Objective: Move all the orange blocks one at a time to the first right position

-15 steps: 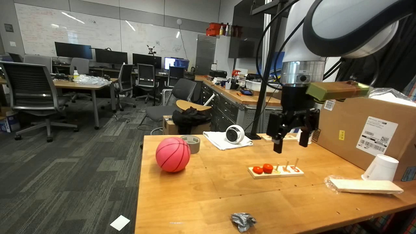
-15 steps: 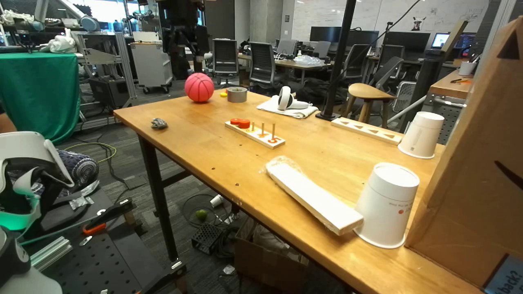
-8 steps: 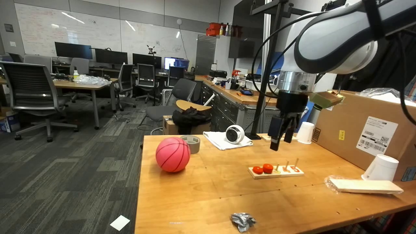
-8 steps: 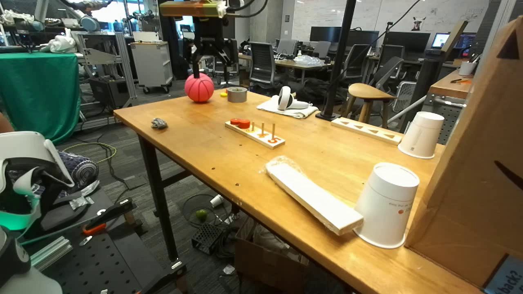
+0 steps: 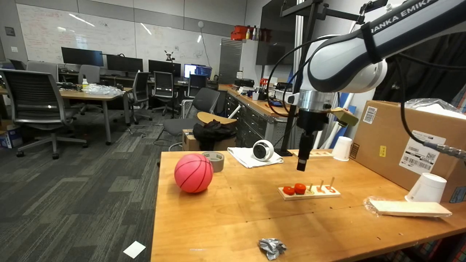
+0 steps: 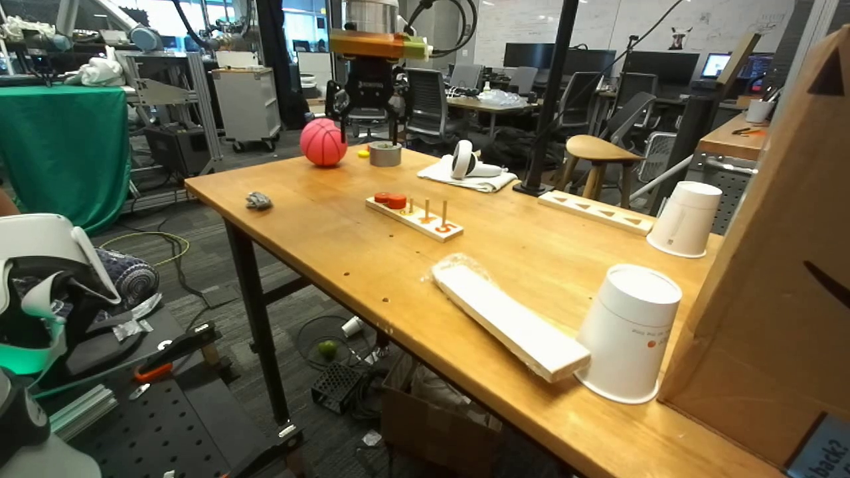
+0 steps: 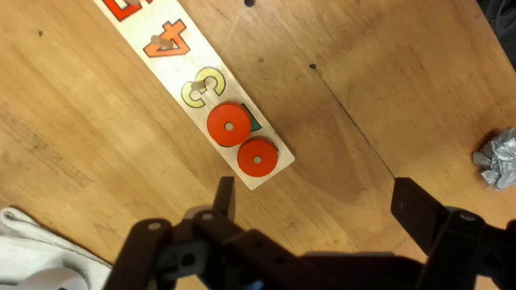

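Gripper (image 7: 316, 195) is black, spread wide, hanging in the air above the light wood surface (image 5: 218, 225). Its fingers (image 5: 301, 164) line up edge-on in an exterior view, but the wrist view gives the gap plainly. Pale rectangular wooden peg board (image 7: 173, 68) lies flat on the surface, one end just ahead of that gap in the wrist view. Task blocks sit at that end: flat red-orange round block (image 7: 257, 169) on the end wooden peg (image 7: 257, 160), taller red-orange round block (image 7: 229, 114) on the next wooden peg (image 7: 229, 126), side by side, edges meeting in the wrist view. Cannot tell how many pieces make up the taller one; it partly covers a green figure (image 7: 254, 124). Further along: yellow number 3 (image 7: 187, 93), orange number 4 (image 7: 175, 30), red number 5 (image 7: 121, 14), each with a thin wooden peg (image 6: 444, 214), tallest at the 5.

Rest of the surface: pinkish-red ball with black lines (image 5: 193, 173) near a grey tape roll (image 5: 217, 164); folded white cloth (image 5: 240, 159) carrying a white-and-black ringed device (image 5: 260, 151); two white paper cups (image 6: 629, 332), upside down, near a brown cardboard box (image 5: 391, 142); pale wooden strip in clear wrap (image 5: 411, 208) just beside one cup; pale wooden strip with triangular cutouts (image 6: 595, 214) near the other; crumpled silver wad (image 5: 272, 248) well apart from the board.
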Robot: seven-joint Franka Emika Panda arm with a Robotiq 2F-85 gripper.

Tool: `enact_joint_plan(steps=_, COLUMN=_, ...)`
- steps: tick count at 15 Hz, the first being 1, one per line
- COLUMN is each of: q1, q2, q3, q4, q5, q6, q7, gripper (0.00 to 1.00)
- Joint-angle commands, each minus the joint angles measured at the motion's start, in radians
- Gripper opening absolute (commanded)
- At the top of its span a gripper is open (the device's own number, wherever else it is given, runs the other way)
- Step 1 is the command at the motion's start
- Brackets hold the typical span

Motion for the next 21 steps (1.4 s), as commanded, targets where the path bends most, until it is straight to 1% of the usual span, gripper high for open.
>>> enact_joint_plan(steps=1, q1=0.003, q2=0.080, q3=0.021, q4=0.086, q5=-0.029, q6=-0.020, q7=-0.161, gripper=1.00)
enact_joint_plan(steps=3, q1=0.003, q2=0.094, q3=0.027, q4=0.094, q5=-0.072, q6=-0.026, q7=-0.234, gripper=1.00)
enact_joint_plan(steps=4, q1=0.000, q2=0.071, q3=0.024, q4=0.049, q5=-0.039, q6=-0.003, q7=-0.163, gripper=1.00)
enact_joint_plan(steps=6, q1=0.001, q2=0.086, q3=0.027, q4=0.059, q5=-0.060, q6=-0.003, q7=-0.199, gripper=1.00)
enact_joint_plan(steps=10, q1=0.001, q2=0.089, q3=0.027, q4=0.066, q5=-0.062, q6=-0.004, q7=-0.218, gripper=1.00)
enact_joint_plan(steps=12, q1=-0.006, q2=0.093, q3=0.035, q4=0.069, q5=-0.040, q6=0.007, q7=-0.277, gripper=1.00)
enact_joint_plan(steps=18, q1=-0.013, q2=0.108, q3=0.028, q4=0.071, q5=-0.096, q6=0.077, q7=-0.449, gripper=1.00)
enact_joint_plan(steps=21, q1=-0.036, q2=0.121, q3=0.019, q4=0.077, q5=-0.080, q6=0.099, q7=-0.543, gripper=1.00)
